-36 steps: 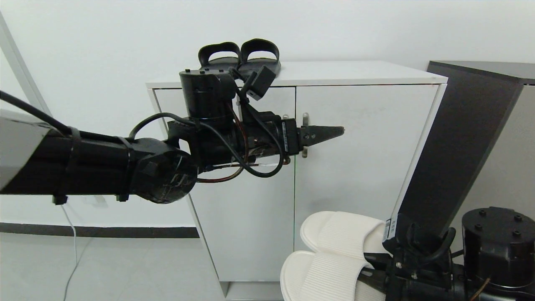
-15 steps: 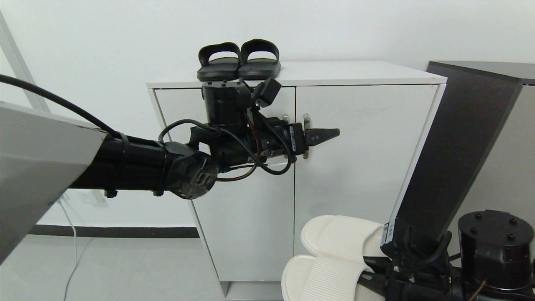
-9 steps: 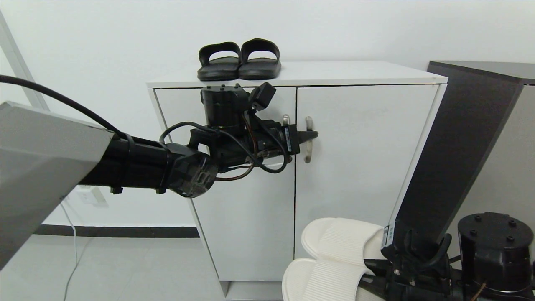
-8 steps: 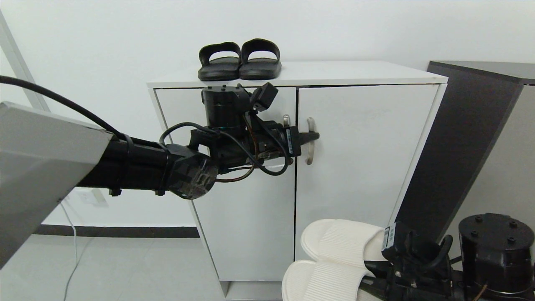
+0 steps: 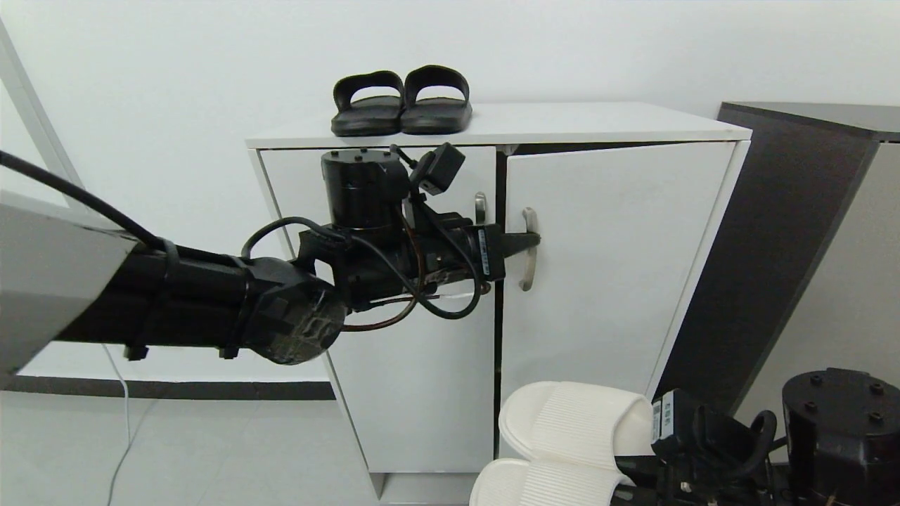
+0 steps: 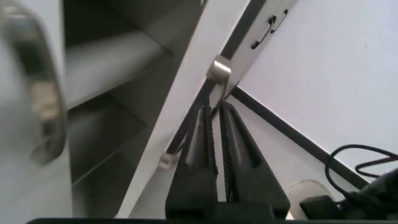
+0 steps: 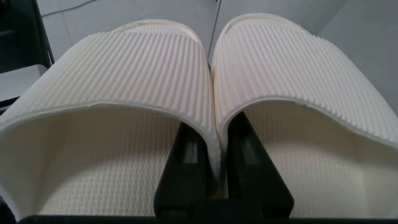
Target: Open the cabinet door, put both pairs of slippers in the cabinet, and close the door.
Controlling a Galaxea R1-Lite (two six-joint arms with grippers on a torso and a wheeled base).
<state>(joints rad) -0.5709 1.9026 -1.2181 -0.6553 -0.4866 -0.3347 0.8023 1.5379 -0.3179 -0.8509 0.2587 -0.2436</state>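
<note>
A white cabinet (image 5: 394, 393) has two doors. Its right door (image 5: 612, 267) stands slightly ajar, with a dark gap along its top and hinge-free edge. My left gripper (image 5: 529, 241) is shut on that door's metal handle (image 5: 529, 249). In the left wrist view the gripper (image 6: 214, 115) pinches the handle (image 6: 219, 68), and shelves (image 6: 106, 62) show inside. Black slippers (image 5: 402, 102) sit on the cabinet top. White ribbed slippers (image 5: 562, 436) hang low in front of the right door. My right gripper (image 7: 214, 152) is shut on the inner straps of the white slippers (image 7: 124, 68).
The left door (image 5: 415, 365) is shut and its handle (image 5: 480, 207) sits just beside my left gripper. A tall dark panel (image 5: 773, 246) stands close to the cabinet's right side. Open floor with a thin cable (image 5: 126, 436) lies to the left.
My left gripper drew back from in front of the right door, shut on its handle and pulled the door slightly open. The white slippers sank a little in the right gripper.
</note>
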